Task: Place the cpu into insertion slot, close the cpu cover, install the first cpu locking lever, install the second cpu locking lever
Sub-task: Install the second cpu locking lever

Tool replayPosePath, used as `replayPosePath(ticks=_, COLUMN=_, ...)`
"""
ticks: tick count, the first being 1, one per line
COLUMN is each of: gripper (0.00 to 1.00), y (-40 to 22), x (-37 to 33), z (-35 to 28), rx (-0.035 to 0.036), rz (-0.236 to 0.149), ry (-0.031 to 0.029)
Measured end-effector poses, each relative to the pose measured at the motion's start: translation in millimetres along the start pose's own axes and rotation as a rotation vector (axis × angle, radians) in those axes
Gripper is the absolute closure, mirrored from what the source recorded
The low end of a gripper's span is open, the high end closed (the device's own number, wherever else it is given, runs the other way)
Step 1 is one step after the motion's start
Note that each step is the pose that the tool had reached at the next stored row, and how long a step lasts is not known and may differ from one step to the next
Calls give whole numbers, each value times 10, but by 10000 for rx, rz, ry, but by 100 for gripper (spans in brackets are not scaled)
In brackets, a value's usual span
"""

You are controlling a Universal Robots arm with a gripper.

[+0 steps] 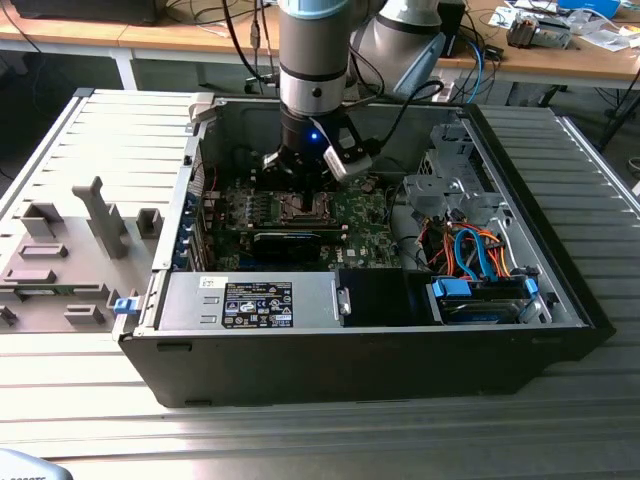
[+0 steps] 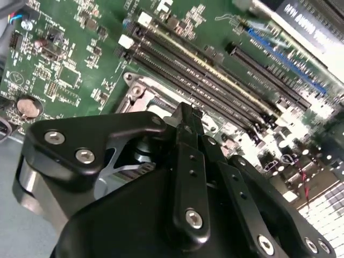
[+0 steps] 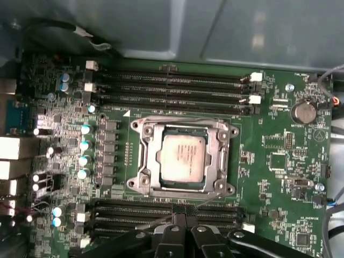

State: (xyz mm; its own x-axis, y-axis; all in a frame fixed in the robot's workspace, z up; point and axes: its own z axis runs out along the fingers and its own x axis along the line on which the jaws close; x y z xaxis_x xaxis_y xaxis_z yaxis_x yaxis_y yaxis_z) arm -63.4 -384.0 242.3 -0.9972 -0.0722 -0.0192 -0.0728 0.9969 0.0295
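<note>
Though cover-framed, cpu top visible.

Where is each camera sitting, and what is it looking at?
Exterior view: sits off the arm, looking down into the open computer case, with the arm above the motherboard.
First wrist view: rides on the arm, looking straight down on the cpu inside the closed cpu cover; the gripper pokes in.
Second wrist view: rides on the arm, looking slantwise past the gripper's black body at the board.
Both wrist views share the long black memory slots.
</note>
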Motion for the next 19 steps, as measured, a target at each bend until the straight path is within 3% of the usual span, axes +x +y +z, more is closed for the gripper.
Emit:
replayPosePath(ticks=1, gripper=89, y=-26, x=2, z=-1, rx=-102, rz=3, ry=-7)
replayPosePath(ticks=2, gripper=89, y=-73, x=6, z=-2, rx=-329, rz=7, ry=-25)
replayPosePath(ticks=3, gripper=89, y=-105, x=9, z=-3, rx=-499, rz=9, ry=-36)
replayPosePath(ticks=4, gripper=89, y=-131, x=12, z=-4, rx=-585, rz=10, ry=-43)
replayPosePath(ticks=5, gripper=89, y=-169, x=19, z=-5, rx=-629, rz=10, ry=-47)
replayPosePath(ticks=7, gripper=89, y=-251, x=85, z=-7, rx=-633, rz=13, ry=-59)
replayPosePath(ticks=10, gripper=89, y=-248, x=155, z=11, rx=-680, rz=12, ry=-62)
replayPosePath(ticks=14, gripper=89, y=-244, x=228, z=66, rx=-922, rz=16, ry=-81)
replayPosePath(ticks=15, gripper=89, y=-244, x=256, z=122, rx=-940, rz=16, ry=-82)
replayPosePath(ticks=19, gripper=89, y=-251, x=264, z=155, rx=-945, rz=3, ry=-83)
